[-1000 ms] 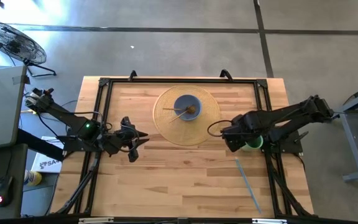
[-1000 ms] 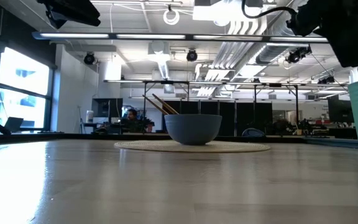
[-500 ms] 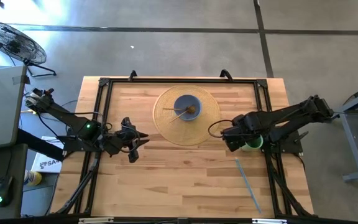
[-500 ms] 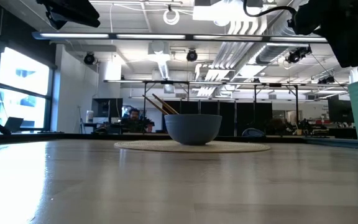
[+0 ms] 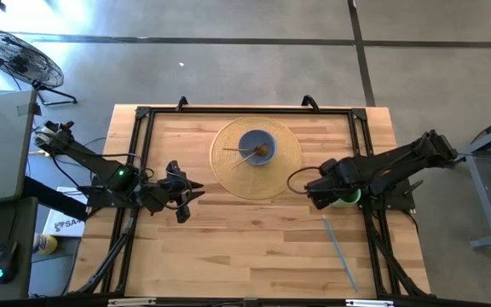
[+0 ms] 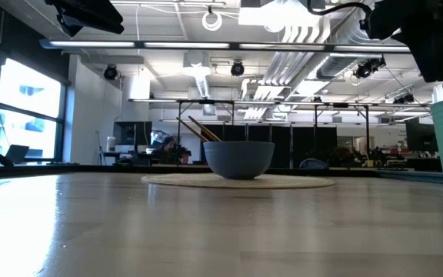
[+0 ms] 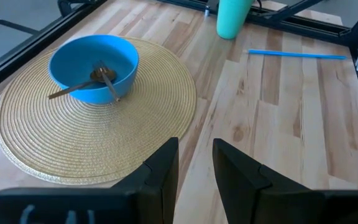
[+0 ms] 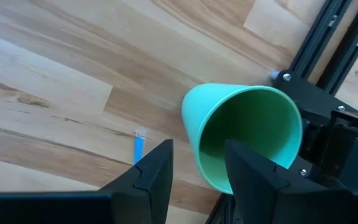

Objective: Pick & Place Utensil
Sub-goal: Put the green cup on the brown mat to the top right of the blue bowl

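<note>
A blue bowl (image 5: 257, 147) stands on a round woven mat (image 5: 228, 175) and holds wooden utensils (image 7: 98, 78) that lean on its rim. The bowl (image 6: 239, 159) also shows in the low view. A green cup (image 8: 247, 134) stands upright near the table's right edge. My right gripper (image 8: 197, 171) hovers open above the cup, a finger on either side of the near part of its rim, touching nothing. A thin blue stick (image 5: 337, 247) lies flat on the table nearer than the cup. My left gripper (image 7: 196, 168) waits open, left of the mat.
A black frame (image 5: 143, 115) runs along the table's edges, close beside the cup (image 5: 345, 198) on the right. Bare wood lies between the mat and the near edge. A fan (image 5: 15, 55) and desk items stand off the table to the left.
My right gripper has stayed in place above the green cup. The cup, the bowl and the blue stick have kept their places.
</note>
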